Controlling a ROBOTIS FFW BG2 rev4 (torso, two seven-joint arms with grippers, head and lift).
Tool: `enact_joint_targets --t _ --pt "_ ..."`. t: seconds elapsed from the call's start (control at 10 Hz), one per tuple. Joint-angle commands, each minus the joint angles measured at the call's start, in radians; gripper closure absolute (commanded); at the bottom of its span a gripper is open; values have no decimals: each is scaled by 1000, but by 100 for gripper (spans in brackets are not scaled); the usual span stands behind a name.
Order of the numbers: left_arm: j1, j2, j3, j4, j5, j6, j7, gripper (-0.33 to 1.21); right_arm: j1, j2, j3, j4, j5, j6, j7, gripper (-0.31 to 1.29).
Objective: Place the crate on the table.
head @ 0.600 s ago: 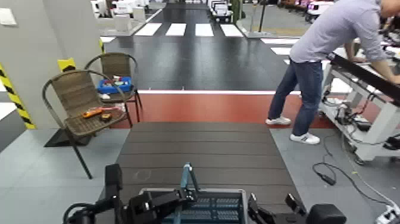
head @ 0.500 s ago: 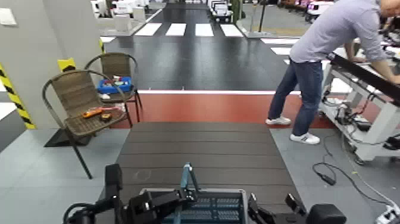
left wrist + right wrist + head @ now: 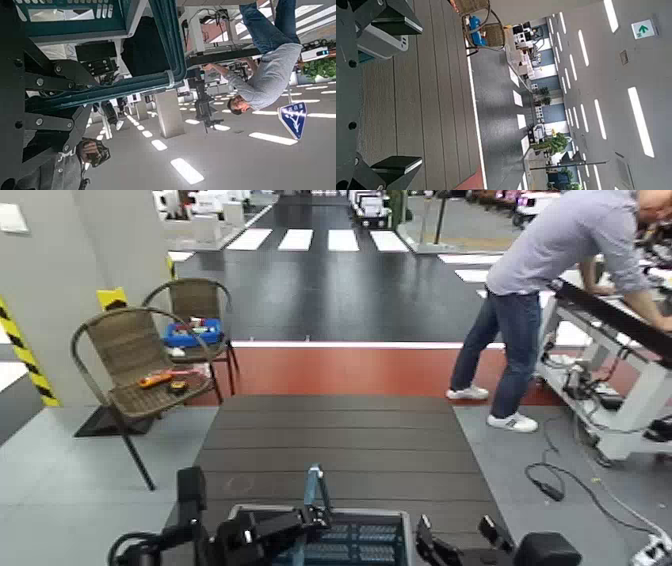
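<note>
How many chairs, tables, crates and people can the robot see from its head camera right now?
Chairs: 2, near chair and far chair
Tables: 1, dark slatted table
Crates: 1, teal crate between the left gripper and right gripper
People: 1, person leaning over a workbench
Total: 5

**Open tabletop ahead of crate**

The table (image 3: 340,440) lies bare beyond the crate (image 3: 350,540), its dark planks free. Two chairs (image 3: 150,360) stand off its left corner; a person (image 3: 540,290) leans at a workbench (image 3: 620,340) far right.
</note>
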Motion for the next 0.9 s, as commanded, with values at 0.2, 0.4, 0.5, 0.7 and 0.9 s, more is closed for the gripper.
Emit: enact_joint_targets --t 0.2,0.4,0.5,0.7,0.9 --pt "-62 3 -23 38 -46 -5 -13 114 0 1 0 2 -2 0 0 15" --pt "-96 5 -54 70 -124 -42 -55 114 0 3 0 3 -3 0 -1 15" --pt "-128 6 -69 92 -189 -55 -98 114 0 3 2 5 -5 -3 -1 15" --pt "-197 28 -120 149 -238 -83 -161 114 -5 1 5 5 -6 5 -1 15" --pt "-254 21 -164 213 -239 -121 -181 114 -8 1 8 8 -8 5 -1 15"
